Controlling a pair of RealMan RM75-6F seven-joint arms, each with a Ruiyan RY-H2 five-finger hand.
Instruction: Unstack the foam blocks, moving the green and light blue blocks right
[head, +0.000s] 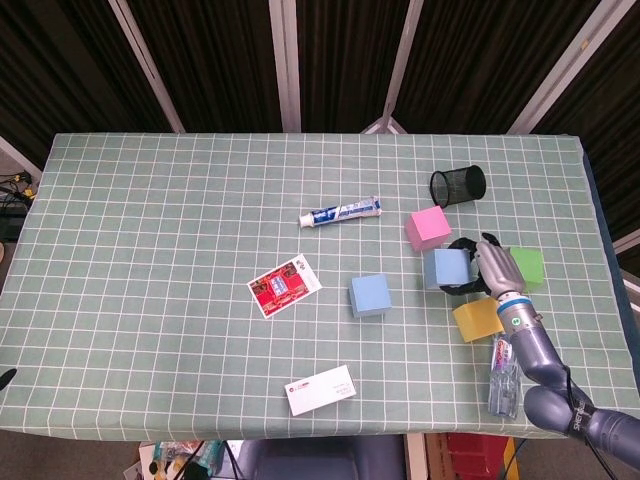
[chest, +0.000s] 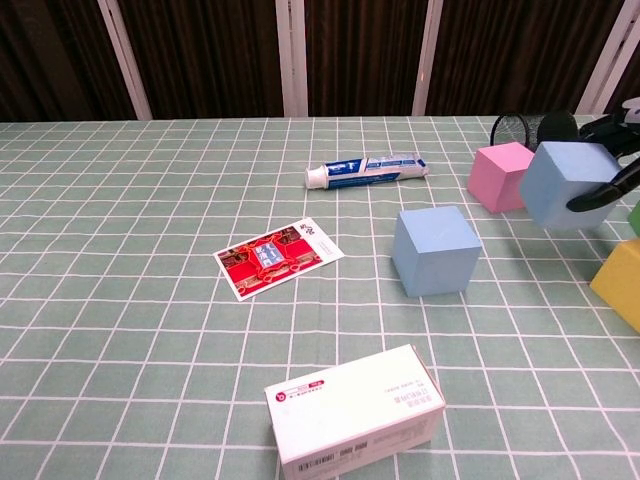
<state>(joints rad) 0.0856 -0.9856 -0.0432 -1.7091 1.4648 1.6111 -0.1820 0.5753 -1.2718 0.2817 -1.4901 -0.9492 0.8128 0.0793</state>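
Note:
My right hand (head: 492, 268) grips the light blue foam block (head: 446, 268) from its right side. It holds the block low over the cloth, just in front of the pink block (head: 429, 228). In the chest view the light blue block (chest: 565, 185) is slightly tilted, with dark fingers (chest: 608, 182) wrapped on its right face. Whether it touches the table I cannot tell. The green block (head: 528, 265) sits on the cloth just right of the hand. A yellow block (head: 479, 319) lies in front of the hand. A darker blue block (head: 369, 295) stands alone to the left. Only a fingertip of my left hand is in sight, at the left edge.
A black mesh pen cup (head: 458, 185) lies on its side behind the pink block. A toothpaste tube (head: 341, 211), a red card (head: 285, 285) and a white box (head: 321, 390) lie to the left. A plastic bottle (head: 504, 375) lies by the front right edge.

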